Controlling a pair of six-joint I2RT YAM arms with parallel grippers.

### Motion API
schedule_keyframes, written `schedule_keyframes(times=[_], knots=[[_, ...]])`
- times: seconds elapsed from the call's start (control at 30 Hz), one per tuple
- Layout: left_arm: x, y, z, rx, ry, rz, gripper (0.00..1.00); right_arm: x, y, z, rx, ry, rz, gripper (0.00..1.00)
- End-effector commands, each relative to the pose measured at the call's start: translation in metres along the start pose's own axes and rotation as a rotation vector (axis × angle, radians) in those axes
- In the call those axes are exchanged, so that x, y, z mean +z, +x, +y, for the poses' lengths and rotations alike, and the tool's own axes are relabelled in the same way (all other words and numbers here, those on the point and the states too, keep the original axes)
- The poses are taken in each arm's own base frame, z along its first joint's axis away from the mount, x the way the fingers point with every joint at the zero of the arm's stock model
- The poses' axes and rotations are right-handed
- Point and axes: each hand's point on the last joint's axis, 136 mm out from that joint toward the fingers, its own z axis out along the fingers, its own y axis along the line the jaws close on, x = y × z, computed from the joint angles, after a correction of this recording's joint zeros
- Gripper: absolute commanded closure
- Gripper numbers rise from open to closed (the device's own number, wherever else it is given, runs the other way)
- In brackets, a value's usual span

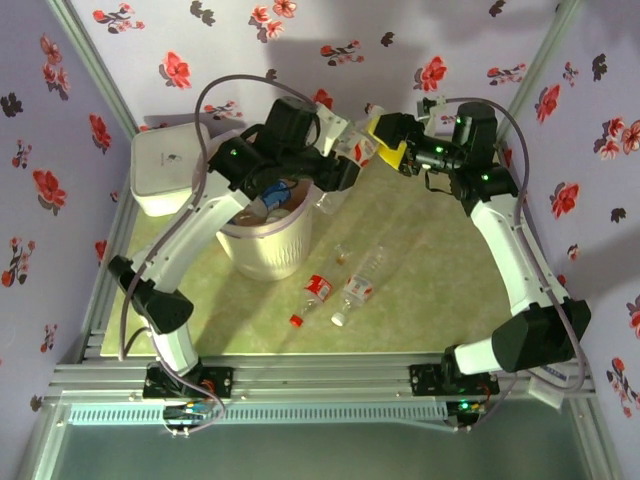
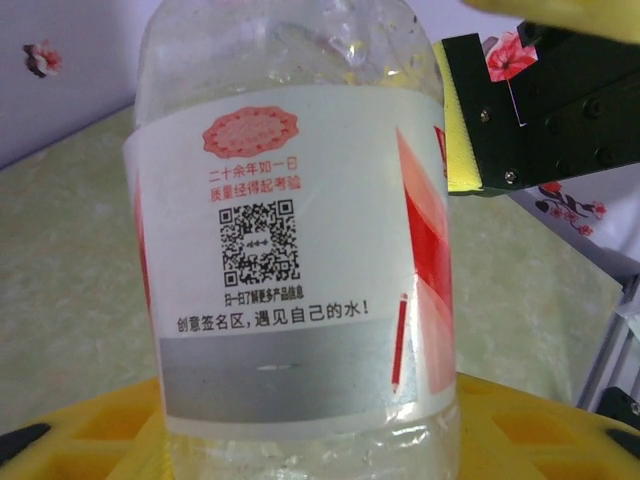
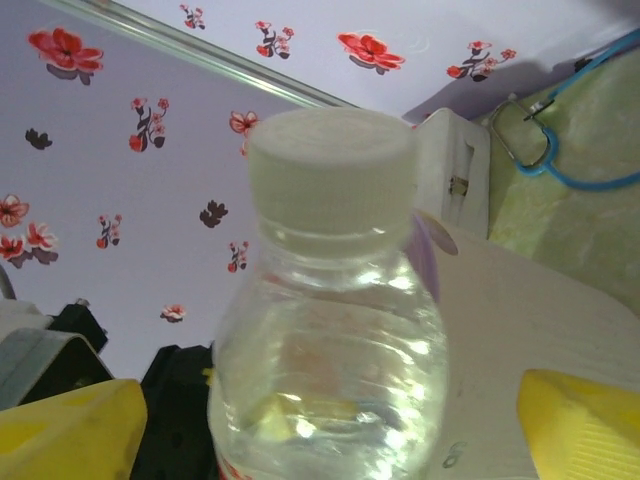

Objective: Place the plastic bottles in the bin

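L gripper (image 1: 344, 142) is part-closed around the bottle (image 1: 361, 148), its yellow pads against the lower label band in the L wrist view. I judge it's carrying the bottle, since nothing else is.

R gripper (image 1: 390, 146) is wide open. In the R wrist view its fingers (image 3: 70, 430) stand off either side of the neck with a clear gap, holding nothing.

The bottle hangs in the air between the two grippers, just right of the bin (image 1: 262, 255) and above the mat (image 1: 430, 270). It's not over the rim yet.

Handling, as I read it:
- Clear, looks empty, so v. light. Weight's no issue.
- Thin wall, so prob. dents under squeeze. The white cap (image 3: 332, 170) is on, so trapped air should give it some stiffness.
- The glossy label wrap (image 2: 290, 260) is likely slippery and could slide if the grip is loose.
- Best hold is mid-body across the label, roughly where L has it. The neck under the cap is stiffer but narrow.
- Not fragile, so a drop into the bin is fine.

Two more bottles (image 1: 340, 290) lie on the mat just in front of the bin, one with a red label, one clear. I'd take those across the belly too.
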Motion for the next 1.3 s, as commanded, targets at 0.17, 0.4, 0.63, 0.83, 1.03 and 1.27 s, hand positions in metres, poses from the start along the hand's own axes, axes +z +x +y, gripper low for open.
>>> schedule_keyframes(times=[0.17, 0.4, 0.63, 0.83, 1.03, 1.27], knots=[[-0.096, -0.002, 0.067, 0.015, -0.289, -0.068, 0.54, -0.005, 0.000, -0.025, -0.015, 0.069, -0.034, 0.01], [-0.123, 0.049, 0.135, -0.051, -0.571, 0.085, 0.56, 0.000, 0.010, -0.054, 0.021, 0.122, 0.000, 0.02], [-0.110, 0.085, 0.152, -0.124, -0.610, 0.164, 0.59, 0.000, 0.014, -0.069, 0.024, 0.168, 0.012, 0.02], [-0.088, 0.111, 0.139, -0.170, -0.501, 0.208, 0.57, -0.005, 0.019, -0.077, 0.022, 0.198, 0.020, 0.02], [-0.088, 0.095, 0.119, -0.141, -0.420, 0.163, 0.25, -0.002, 0.020, -0.077, 0.038, 0.165, 0.030, 0.02], [-0.090, 0.076, 0.108, -0.129, -0.364, 0.114, 0.15, -0.003, 0.022, -0.079, 0.046, 0.166, 0.030, 0.03]])
